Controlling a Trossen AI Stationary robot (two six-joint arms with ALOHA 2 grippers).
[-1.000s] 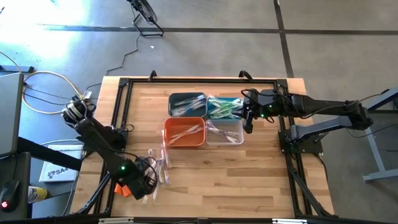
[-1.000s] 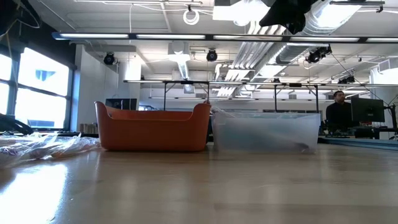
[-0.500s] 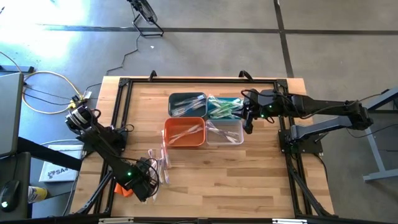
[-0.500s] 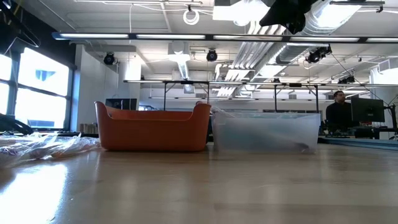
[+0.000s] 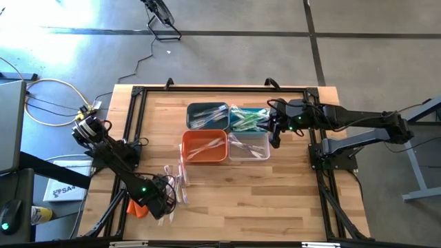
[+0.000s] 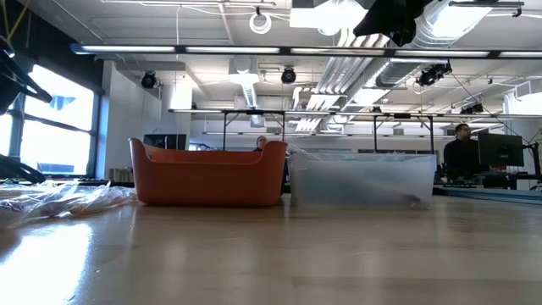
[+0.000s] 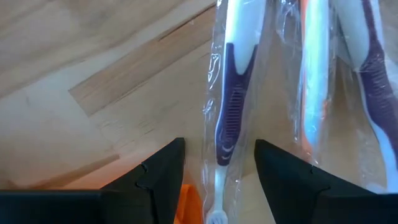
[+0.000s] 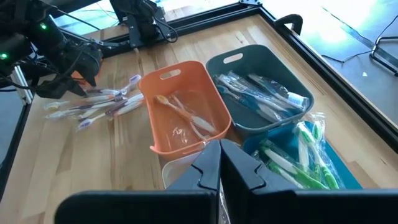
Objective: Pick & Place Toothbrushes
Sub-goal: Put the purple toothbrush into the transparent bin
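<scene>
Several loose toothbrushes in clear wrappers lie flat on the wooden table near its front left; they also show in the low view and the right wrist view. My left gripper points down over the near end of this pile, open. Its fingers stand on either side of a wrapped toothbrush with a white and purple handle, without touching it. My right gripper hangs shut above the clear bin, with nothing in it.
Four bins stand together at the table's middle: orange, clear, dark grey and teal, each with toothbrushes inside. A small orange lump lies next to my left gripper. A black frame runs along the table's edges.
My left gripper has come straight down toward the loose toothbrushes, still open and pointing down. The toothbrushes and the right arm have not moved.
</scene>
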